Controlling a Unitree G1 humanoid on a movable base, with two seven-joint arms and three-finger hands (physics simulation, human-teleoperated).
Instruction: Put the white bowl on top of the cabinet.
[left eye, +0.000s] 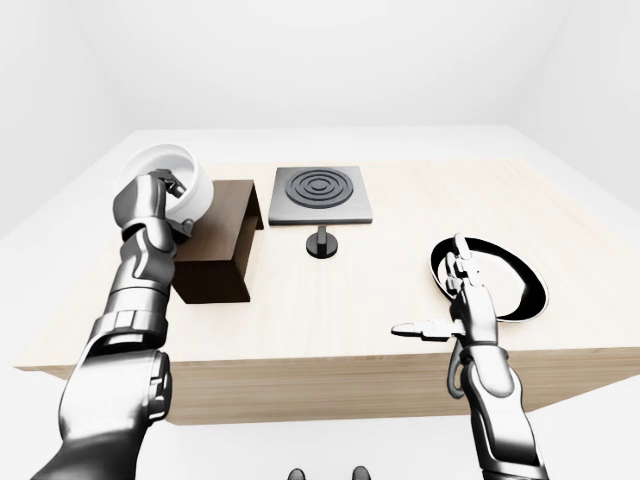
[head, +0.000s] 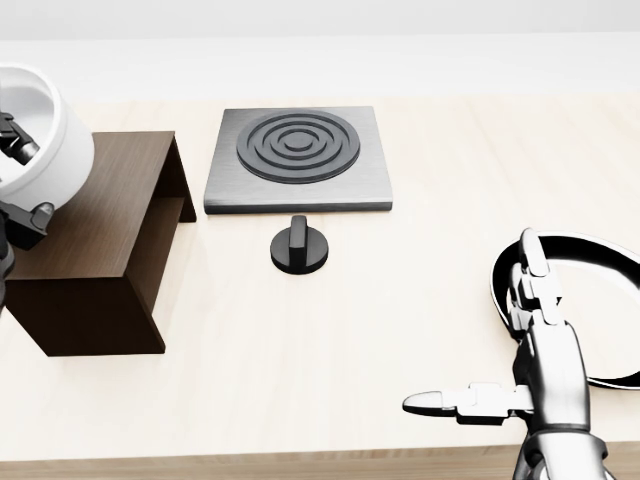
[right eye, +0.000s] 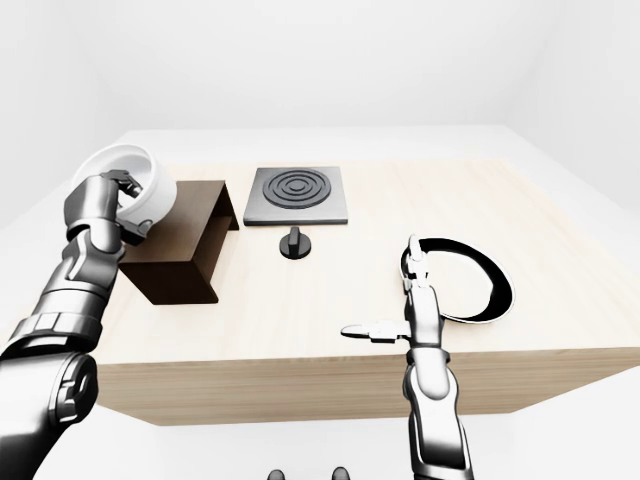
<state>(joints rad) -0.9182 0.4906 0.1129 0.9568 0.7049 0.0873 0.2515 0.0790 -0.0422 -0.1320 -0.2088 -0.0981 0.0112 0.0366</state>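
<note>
The white bowl (head: 40, 125) is tilted at the left edge of the head view, over the left end of the dark brown cabinet (head: 100, 225). My left hand (left eye: 176, 208) is shut on the bowl's rim, one finger inside and the others outside. Whether the bowl touches the cabinet top cannot be told. My right hand (head: 500, 345) hovers open at the lower right, thumb pointing left, holding nothing.
A grey burner plate with black rings (head: 297, 158) lies right of the cabinet, a black knob (head: 298, 247) just below it. A black-rimmed white plate (head: 600, 290) lies beside my right hand. The table's lower edge (head: 300, 465) is close.
</note>
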